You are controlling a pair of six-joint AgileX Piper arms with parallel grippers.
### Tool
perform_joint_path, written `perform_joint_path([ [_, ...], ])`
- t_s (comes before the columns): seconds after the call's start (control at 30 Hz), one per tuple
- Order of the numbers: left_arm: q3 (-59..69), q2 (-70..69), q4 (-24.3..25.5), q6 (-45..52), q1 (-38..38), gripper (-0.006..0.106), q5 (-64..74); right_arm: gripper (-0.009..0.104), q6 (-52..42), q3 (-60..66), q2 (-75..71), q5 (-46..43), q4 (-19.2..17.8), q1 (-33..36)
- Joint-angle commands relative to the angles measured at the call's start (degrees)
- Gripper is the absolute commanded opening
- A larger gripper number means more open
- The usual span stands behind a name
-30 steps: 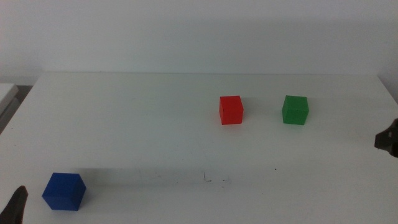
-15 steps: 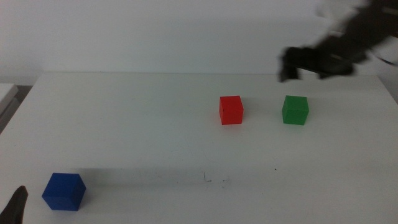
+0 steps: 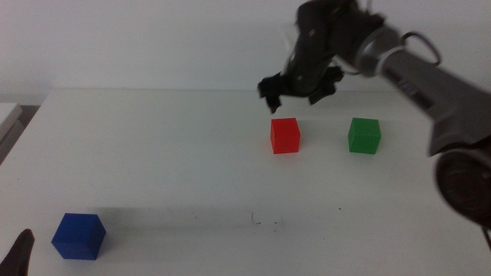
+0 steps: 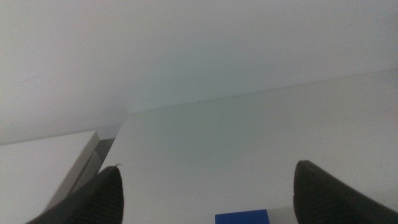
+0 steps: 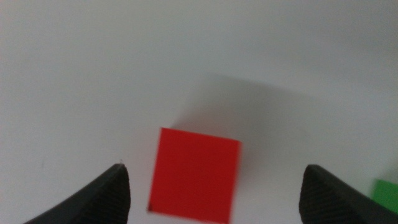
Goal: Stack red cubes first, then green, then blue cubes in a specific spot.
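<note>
A: What has changed, taken from the red cube point(image 3: 285, 136)?

B: We record the right claw point(image 3: 298, 90), a second ago at the table's right edge, now hovering just above and behind the red cube, jaws apart and empty. We judge the first pick is starting.

A: The rest?

B: Blue point(image 3: 78, 235) lies far left and nearer, by the waiting left claw point(image 4: 205, 186), also apart. The spot point(image 3: 265, 222) is nearer; green point(image 3: 364, 135) just right.
</note>
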Motion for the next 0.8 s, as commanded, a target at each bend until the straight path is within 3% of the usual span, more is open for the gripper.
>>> perform_joint_path([
  [0.0,-0.01,-0.15,0.0,-0.11,-0.01,0.094,-0.71,0.093,0.7,-2.72,2.34,0.76,-2.36,1.09],
  [0.33,-0.01,-0.15,0.0,-0.11,-0.01,0.094,-0.71,0.092,2.73,-2.86,6.77,-1.09,-2.55,1.34],
  [0.43,-0.01,-0.15,0.0,-0.11,-0.01,0.094,-0.71,0.085,3.39,-2.86,7.4,-1.72,-2.55,1.34],
  [0.6,-0.01,-0.15,0.0,-0.11,-0.01,0.094,-0.71,0.047,4.08,-2.86,7.4,-2.8,-1.99,1.34],
  [0.77,-0.01,-0.15,0.0,-0.11,-0.01,0.094,-0.71,0.019,4.73,-2.86,7.4,-1.6,-1.33,1.34],
])
